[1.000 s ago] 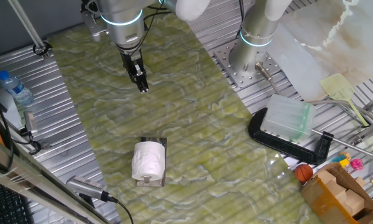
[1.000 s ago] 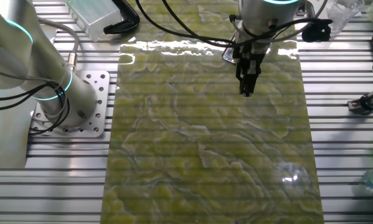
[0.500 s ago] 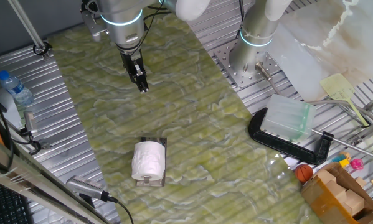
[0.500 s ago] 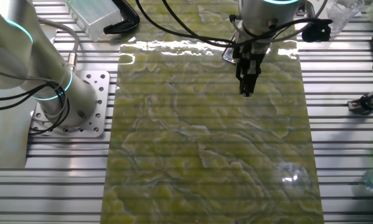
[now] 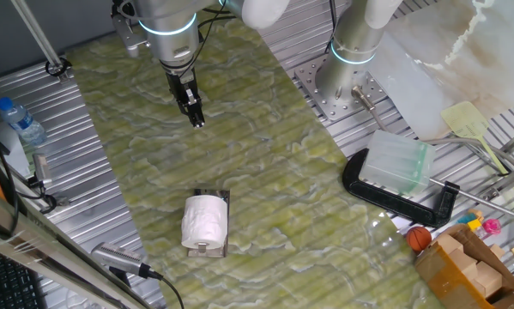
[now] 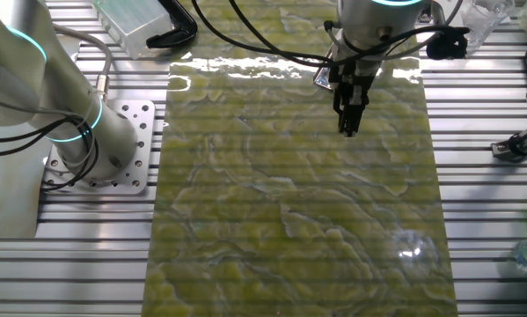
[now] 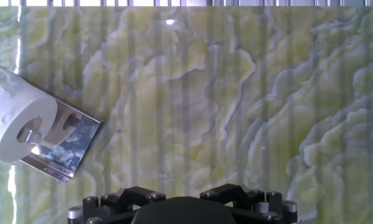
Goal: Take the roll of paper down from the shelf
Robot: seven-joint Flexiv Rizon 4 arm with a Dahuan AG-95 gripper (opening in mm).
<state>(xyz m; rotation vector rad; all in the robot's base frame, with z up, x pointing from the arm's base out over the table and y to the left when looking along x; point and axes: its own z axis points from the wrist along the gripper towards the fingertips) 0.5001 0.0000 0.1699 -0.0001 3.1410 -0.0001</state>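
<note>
A: Where is the small white toilet-paper roll with the brownish core?

B: It lies on its side on the shiny flat metal shelf plate, near the front of the green-and-cream marbled mat. The hand view catches it at the left edge, a small bracket tab showing at its core hole.

A: And the black two-finger gripper?

B: It hangs above the mat, well apart from the roll, pointing down. Its fingers are wide open and hold nothing.

A: Anything else nearby?

B: A clear ribbed plastic box rests on a black C-clamp off the mat's right side. A clear water bottle with a blue cap stands on the metal slats at left.
</note>
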